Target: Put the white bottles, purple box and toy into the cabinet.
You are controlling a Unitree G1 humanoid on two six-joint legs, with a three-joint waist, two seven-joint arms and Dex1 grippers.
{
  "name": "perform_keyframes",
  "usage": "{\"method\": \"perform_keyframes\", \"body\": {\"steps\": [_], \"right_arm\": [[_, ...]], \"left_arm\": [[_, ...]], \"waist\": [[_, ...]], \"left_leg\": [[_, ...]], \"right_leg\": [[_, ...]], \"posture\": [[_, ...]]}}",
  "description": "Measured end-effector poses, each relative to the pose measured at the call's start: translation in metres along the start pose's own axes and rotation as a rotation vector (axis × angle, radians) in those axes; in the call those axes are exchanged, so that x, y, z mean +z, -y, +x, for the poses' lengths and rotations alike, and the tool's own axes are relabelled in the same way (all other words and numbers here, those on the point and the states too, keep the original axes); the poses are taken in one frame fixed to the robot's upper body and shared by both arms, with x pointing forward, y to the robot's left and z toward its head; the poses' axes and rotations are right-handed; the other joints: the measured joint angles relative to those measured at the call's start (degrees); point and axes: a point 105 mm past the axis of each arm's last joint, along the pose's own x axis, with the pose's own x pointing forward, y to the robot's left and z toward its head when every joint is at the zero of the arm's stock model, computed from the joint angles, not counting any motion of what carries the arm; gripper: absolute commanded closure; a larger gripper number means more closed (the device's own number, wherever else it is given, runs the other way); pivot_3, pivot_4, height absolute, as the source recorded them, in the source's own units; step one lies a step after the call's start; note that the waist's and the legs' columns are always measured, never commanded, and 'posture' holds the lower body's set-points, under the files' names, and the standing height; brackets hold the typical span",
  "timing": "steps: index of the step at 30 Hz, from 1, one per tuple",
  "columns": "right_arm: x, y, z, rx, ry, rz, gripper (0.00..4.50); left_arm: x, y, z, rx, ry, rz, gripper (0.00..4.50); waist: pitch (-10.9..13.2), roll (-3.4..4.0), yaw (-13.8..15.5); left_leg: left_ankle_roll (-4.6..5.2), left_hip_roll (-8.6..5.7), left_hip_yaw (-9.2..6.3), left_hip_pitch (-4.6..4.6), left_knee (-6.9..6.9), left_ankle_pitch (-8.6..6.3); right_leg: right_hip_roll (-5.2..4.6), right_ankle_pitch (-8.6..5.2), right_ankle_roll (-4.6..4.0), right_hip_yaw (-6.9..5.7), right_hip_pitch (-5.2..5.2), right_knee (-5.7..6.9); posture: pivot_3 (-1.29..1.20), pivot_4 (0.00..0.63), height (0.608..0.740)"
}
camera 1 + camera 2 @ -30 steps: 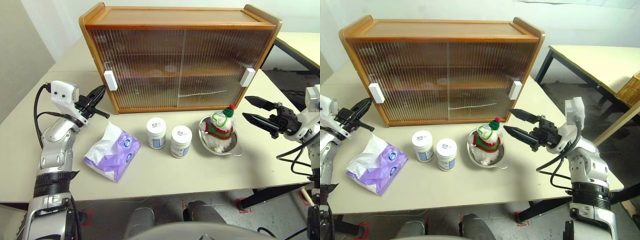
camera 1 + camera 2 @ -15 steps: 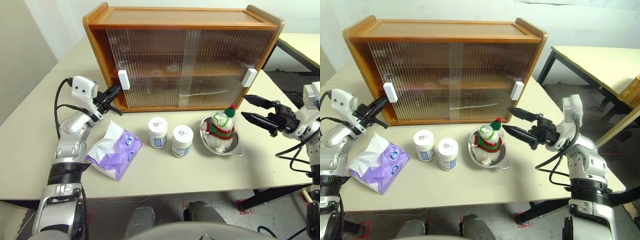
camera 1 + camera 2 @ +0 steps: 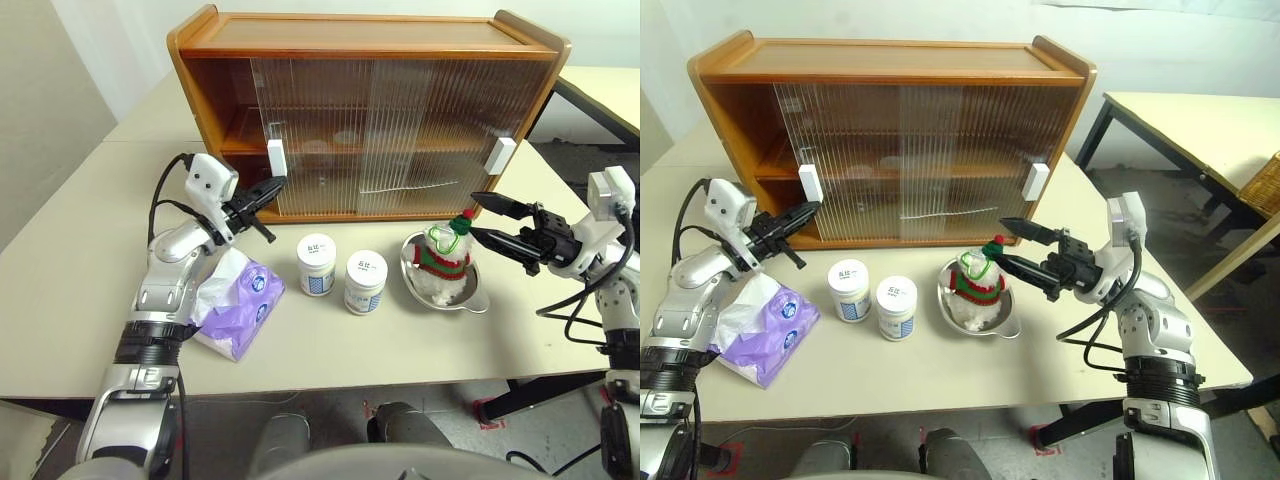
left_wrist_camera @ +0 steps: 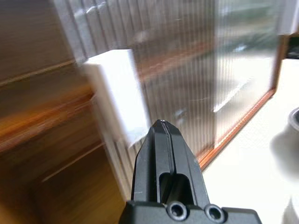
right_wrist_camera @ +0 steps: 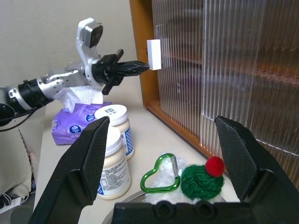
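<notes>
Two clenched left fingers (image 3: 272, 186) press the door handle (image 3: 276, 157) to slide the cabinet (image 3: 365, 110) open, while right fingers (image 3: 489, 222), spread empty, flank the toy (image 3: 440, 258); bottles (image 3: 340, 276) and box (image 3: 232, 310) wait on the surface (image 3: 330, 350).

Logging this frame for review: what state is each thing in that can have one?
Cabinet: left door slid partly open, right door shut.
Left gripper: shut, tip at the left door's handle.
Right gripper: open, holding nothing, beside the toy.
Bottles: upright, lids on.
Toy: upright in the dish.
Purple box: lying flat, tissue sticking out.
</notes>
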Motion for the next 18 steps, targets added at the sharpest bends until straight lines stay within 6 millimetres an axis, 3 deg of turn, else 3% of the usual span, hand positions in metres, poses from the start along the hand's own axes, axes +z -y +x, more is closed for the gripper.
{"method": "perform_keyframes", "body": {"steps": [4,9,13,18], "right_arm": [[0.001,-0.002,0.002,0.008,0.002,-0.005,0.00],[0.001,-0.002,0.004,0.011,0.006,-0.010,0.00],[0.000,-0.002,0.004,0.007,0.006,-0.008,0.00],[0.000,-0.002,0.004,0.008,0.006,-0.006,0.00]], "left_arm": [[0.015,-0.005,0.016,-0.024,0.046,0.035,4.48],[0.009,0.011,0.026,-0.114,0.020,0.063,4.48],[0.007,0.016,0.012,-0.099,0.027,0.048,4.48],[0.010,0.005,-0.013,-0.029,0.032,0.042,4.48]], "waist": [[0.00,0.01,-0.02],[-0.03,0.04,-0.40],[-0.07,0.11,-1.31],[-0.09,0.15,-1.55]], "left_leg": [[0.00,0.00,0.00,0.00,0.06,0.00],[0.06,0.00,0.00,-0.10,0.11,-0.03],[0.08,0.00,0.00,-0.10,0.10,-0.04],[0.08,-0.01,0.00,-0.11,0.08,-0.04]], "right_leg": [[0.00,0.01,0.02,0.00,0.03,0.00],[-0.02,0.01,0.12,0.01,-0.02,-0.04],[-0.01,-0.05,0.24,0.00,-0.04,-0.04],[-0.01,-0.08,0.26,0.00,-0.03,-0.04]], "posture": [[-0.07,0.005,0.740],[-0.08,0.005,0.740],[-0.07,0.004,0.740],[-0.06,0.004,0.740]]}}
